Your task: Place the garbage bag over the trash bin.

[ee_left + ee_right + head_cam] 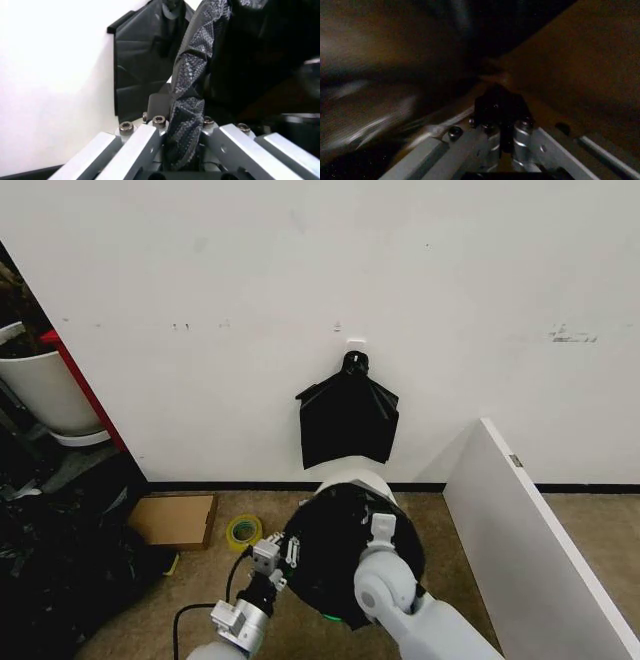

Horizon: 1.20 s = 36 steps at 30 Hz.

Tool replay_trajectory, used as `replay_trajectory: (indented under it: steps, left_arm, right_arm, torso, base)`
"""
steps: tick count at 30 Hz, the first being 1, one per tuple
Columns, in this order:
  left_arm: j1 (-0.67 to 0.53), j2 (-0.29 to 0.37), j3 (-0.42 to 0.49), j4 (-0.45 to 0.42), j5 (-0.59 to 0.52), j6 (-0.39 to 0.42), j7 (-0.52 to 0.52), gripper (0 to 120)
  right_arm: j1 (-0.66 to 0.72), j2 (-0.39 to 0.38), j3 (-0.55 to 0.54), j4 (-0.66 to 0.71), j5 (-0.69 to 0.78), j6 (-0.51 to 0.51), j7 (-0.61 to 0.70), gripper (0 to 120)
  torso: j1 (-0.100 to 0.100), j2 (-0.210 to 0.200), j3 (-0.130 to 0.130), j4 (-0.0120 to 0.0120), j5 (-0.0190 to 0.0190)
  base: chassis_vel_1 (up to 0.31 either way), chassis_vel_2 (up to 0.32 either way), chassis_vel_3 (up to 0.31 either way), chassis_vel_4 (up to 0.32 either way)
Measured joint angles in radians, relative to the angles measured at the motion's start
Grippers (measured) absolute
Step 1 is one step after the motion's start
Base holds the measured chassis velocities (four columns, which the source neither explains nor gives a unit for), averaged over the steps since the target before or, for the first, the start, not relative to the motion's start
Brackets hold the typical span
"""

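2 arms are working at the bottom centre of the head frame, and I am watching them over the trash bin point(368, 480), whose white rim is peeking out just above the black mass that covers its mouth. The garbage bag point(335, 565) is lying draped across that mouth, glossy and crinkled, in the lower middle of the frame. Above it, in the frame's centre, a flat bundle of black bags point(348, 420) is hanging on the wall point(300, 280).

The left gripper point(268, 558) is sitting at the bag's lower-left edge, so the bin is lying up and to the right of it. The left wrist view is showing what the head view cannot: a fold of bag film point(187, 112) pinched between the closed jaws, running lengthwise away from the gripper point(182, 129).

The right gripper point(382, 528) is reaching into the bag's middle. Its wrist view is dark; the fingers point(492, 140) are looking pressed together, on what I cannot tell. I judge the right arm nearer the rim edge still needing cover.
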State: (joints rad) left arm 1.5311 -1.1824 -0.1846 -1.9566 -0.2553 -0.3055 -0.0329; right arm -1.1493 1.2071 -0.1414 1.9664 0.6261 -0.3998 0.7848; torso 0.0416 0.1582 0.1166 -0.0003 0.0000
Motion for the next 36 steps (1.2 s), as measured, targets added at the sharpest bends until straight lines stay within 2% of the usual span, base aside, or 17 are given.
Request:
replay_trajectory:
  steps: [7, 18, 21, 27, 30, 33, 36]
  left_arm:
    - [-0.013, -0.004, -0.006, 0.009, -0.007, 0.009, -0.001, 0]
    - [-0.016, -0.001, -0.014, 0.016, -0.025, 0.015, 0.002, 0]
    - [-0.029, 0.000, -0.016, 0.027, -0.068, 0.026, 0.003, 0]
    - [-0.051, 0.002, -0.020, 0.037, -0.130, 0.053, -0.001, 0]
    - [-0.061, 0.007, -0.022, 0.040, -0.153, 0.069, -0.003, 0]
    - [-0.070, 0.010, -0.023, 0.040, -0.168, 0.081, -0.004, 0]
    - [-0.075, 0.011, -0.024, 0.042, -0.164, 0.082, -0.004, 0]
  right_arm:
    - [-0.068, -0.033, -0.027, 0.111, -0.039, -0.002, -0.063, 0]
    - [-0.101, -0.067, -0.012, 0.113, -0.190, 0.038, -0.182, 0]
    - [-0.120, -0.078, -0.007, 0.123, -0.211, 0.076, -0.250, 0]
    - [-0.136, -0.093, 0.018, 0.115, -0.141, 0.183, -0.375, 0]
    - [-0.142, -0.104, 0.045, 0.103, -0.074, 0.269, -0.521, 0]
    - [-0.146, -0.114, 0.079, 0.079, -0.030, 0.398, -0.715, 0]
    - [-0.152, -0.119, 0.082, 0.087, -0.017, 0.409, -0.757, 0]
  torso:
    - [0.000, 0.000, 0.000, 0.0001, 0.0001]
    - [0.000, 0.000, 0.000, 0.0002, 0.0001]
    - [0.000, 0.000, 0.000, 0.0001, 0.0001]
    - [0.000, 0.000, 0.000, 0.0001, 0.0000]
    - [0.000, 0.000, 0.000, 0.0002, 0.0000]
    - [0.000, 0.000, 0.000, 0.0002, 0.0001]
    - [0.000, 0.000, 0.000, 0.0002, 0.0001]
  base:
    - [0.000, 0.000, 0.000, 0.000]
    - [0.000, 0.000, 0.000, 0.000]
    - [0.000, 0.000, 0.000, 0.000]
    - [0.000, 0.000, 0.000, 0.000]
    - [0.000, 0.000, 0.000, 0.000]
    - [0.000, 0.000, 0.000, 0.000]
    - [0.000, 0.000, 0.000, 0.000]
